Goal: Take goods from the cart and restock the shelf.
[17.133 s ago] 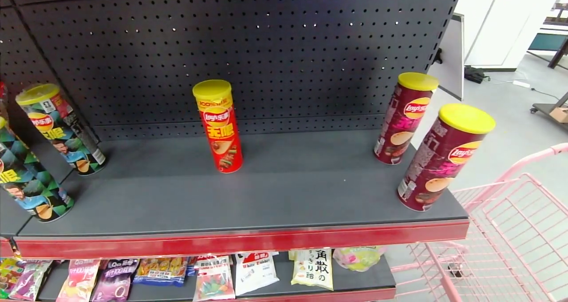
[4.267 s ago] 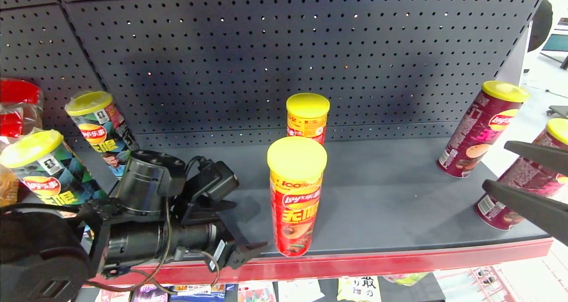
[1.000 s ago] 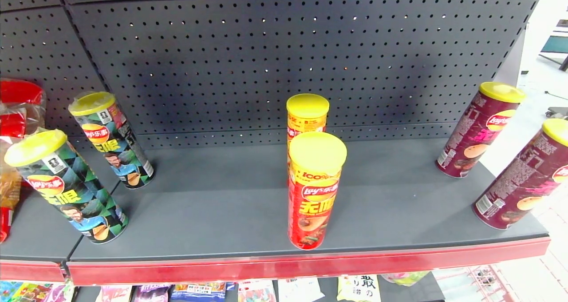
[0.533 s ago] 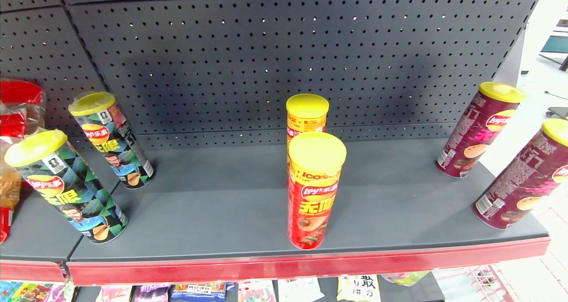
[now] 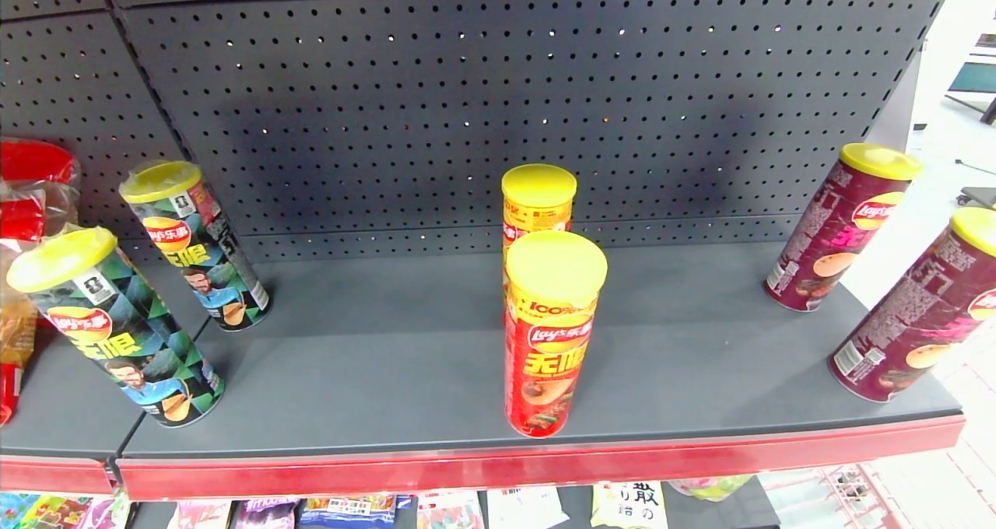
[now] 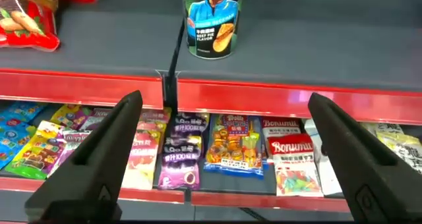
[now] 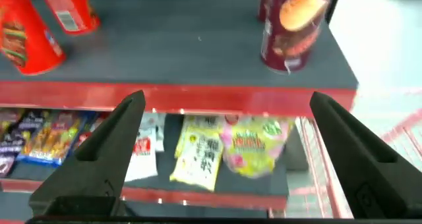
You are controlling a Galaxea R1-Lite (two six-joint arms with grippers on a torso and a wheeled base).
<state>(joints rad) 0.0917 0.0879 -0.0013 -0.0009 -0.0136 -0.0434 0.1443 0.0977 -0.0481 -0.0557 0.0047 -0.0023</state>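
Chip can [image 5: 554, 334] stands on shelf [image 5: 389, 373], well apart from right claw [image 7: 227, 97].

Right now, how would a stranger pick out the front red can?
On the grey shelf with the red edge, look near the middle. Two red cans stand in line; the front red can is nearest the edge, partly hiding the rear red can.

Shelf board [image 5: 373, 373]: matt dark grey, smooth, likely painted metal. Back panel [image 5: 467, 109]: same matt finish, perforated. Front strip [image 5: 545, 463]: glossy red. Cans [image 5: 548, 358]: glossy printed wrap; lids [image 5: 555, 266] smooth yellow plastic. Bags [image 6: 231, 145] below: shiny plastic film, crinkled. Left fingers [image 6: 99, 165], right fingers [image 7: 99, 158]: matt black plastic, dull sheen on flat faces
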